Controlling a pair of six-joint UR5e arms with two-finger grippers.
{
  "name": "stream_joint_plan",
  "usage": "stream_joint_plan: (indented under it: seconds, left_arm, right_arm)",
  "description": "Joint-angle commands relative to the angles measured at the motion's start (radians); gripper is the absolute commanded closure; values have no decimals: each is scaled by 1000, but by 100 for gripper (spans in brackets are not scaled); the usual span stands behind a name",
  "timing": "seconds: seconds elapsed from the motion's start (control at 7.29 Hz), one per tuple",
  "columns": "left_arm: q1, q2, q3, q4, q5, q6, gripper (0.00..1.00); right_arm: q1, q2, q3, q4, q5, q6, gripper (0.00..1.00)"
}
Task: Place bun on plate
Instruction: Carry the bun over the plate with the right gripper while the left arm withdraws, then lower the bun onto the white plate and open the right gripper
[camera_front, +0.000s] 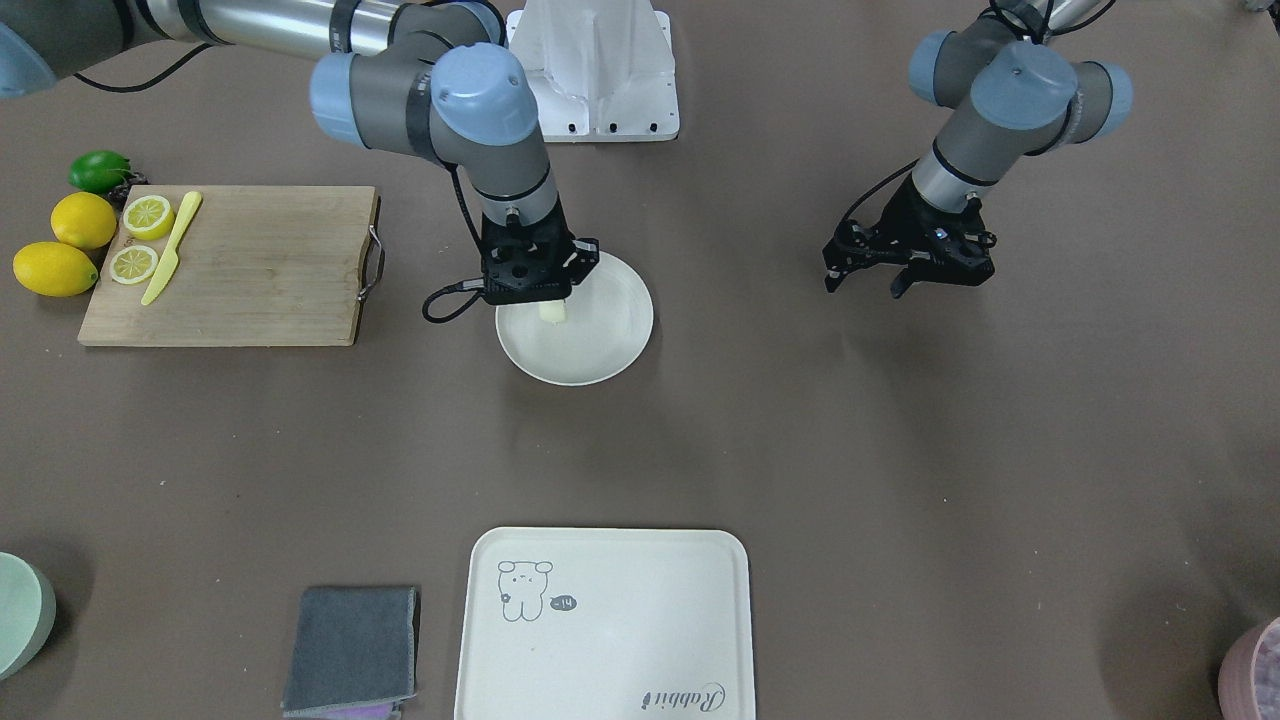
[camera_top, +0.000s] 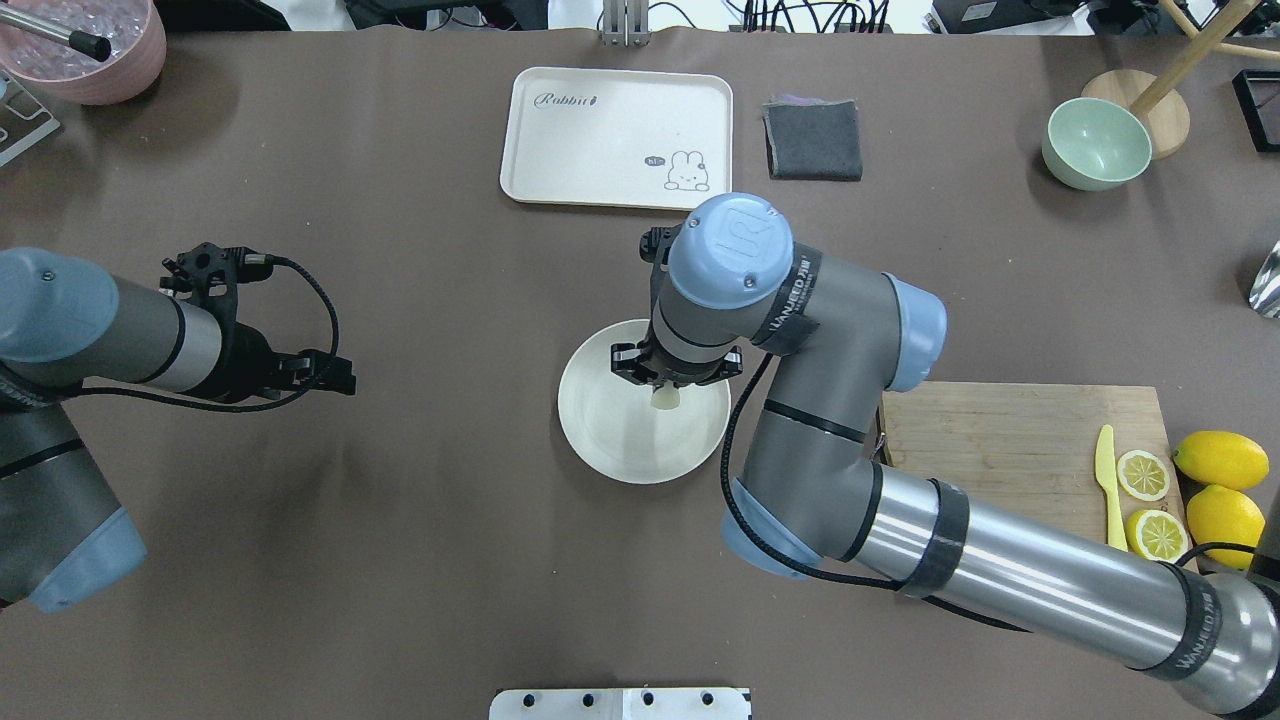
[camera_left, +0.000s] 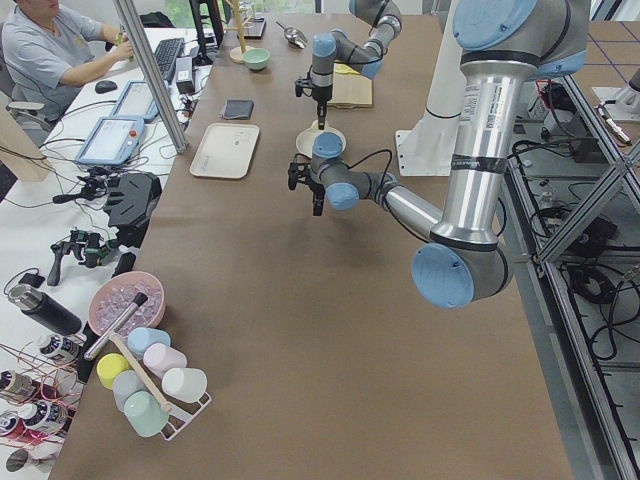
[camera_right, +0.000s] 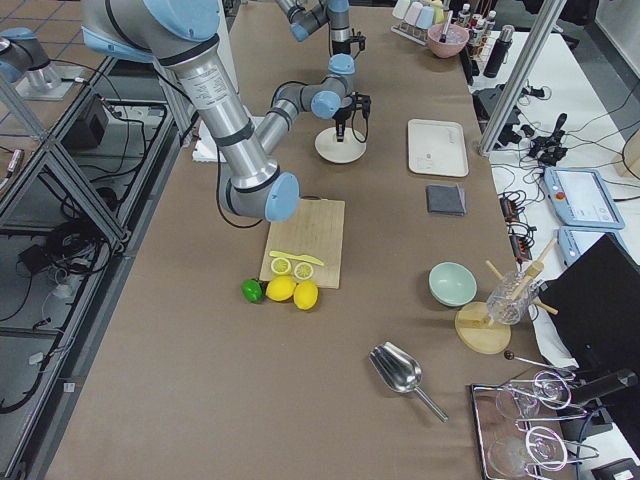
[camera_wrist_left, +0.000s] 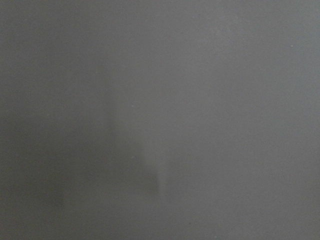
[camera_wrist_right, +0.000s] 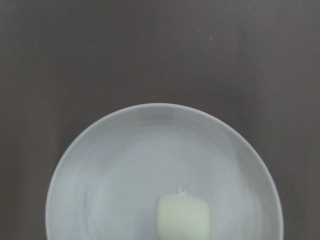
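Observation:
The pale cream bun (camera_front: 553, 312) is held by my right gripper above the round off-white plate (camera_front: 600, 345) at mid-table. The right wrist view shows the bun (camera_wrist_right: 182, 217) low in the picture, over the plate (camera_wrist_right: 100, 175). My right gripper (camera_front: 545, 295) hangs straight down just above the bun (camera_top: 665, 398), its jaws nearly closed on it and just starting to open. My left gripper (camera_front: 865, 285) hovers open over bare table far from the plate (camera_top: 610, 440), holding nothing; its wrist view shows only brown tabletop.
A wooden cutting board (camera_front: 250, 265) holds lemon slices (camera_front: 147, 216) and a yellow knife (camera_front: 172, 248), with whole lemons (camera_front: 84, 220) and a lime (camera_front: 100, 171) beside it. A cream tray (camera_front: 605, 625), a grey cloth (camera_front: 352, 648) and a mint bowl (camera_top: 1095, 144) stand on the operators' side.

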Motion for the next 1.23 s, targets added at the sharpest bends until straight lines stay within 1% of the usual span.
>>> stream_joint_plan:
  seconds: [0.0,0.27,0.41,0.55,0.82,0.96,1.1]
  left_arm:
    - [-24,24,9,-27,-23,37,3]
    - [-24,14,26,-29,-23,40,3]
    - [-24,13,24,-29,-25,40,3]
    - [-24,13,24,-29,-23,40,3]
    - [-27,13,26,-29,-23,40,3]
    - [-36,14,26,-29,-25,38,3]
    - [-44,14,26,-29,-26,38,3]
  right_arm:
    - [-30,9,-60,50,-17,5,64]
    - [-44,3,-82,72,-25,25,64]
    - [-48,4,-94,72,-37,25,58]
    - [-51,4,-94,72,-38,25,46]
    - [-54,7,-93,72,-37,25,34]
    - [-51,6,-91,73,-37,13,26]
    - [-36,6,-82,72,-29,14,0]
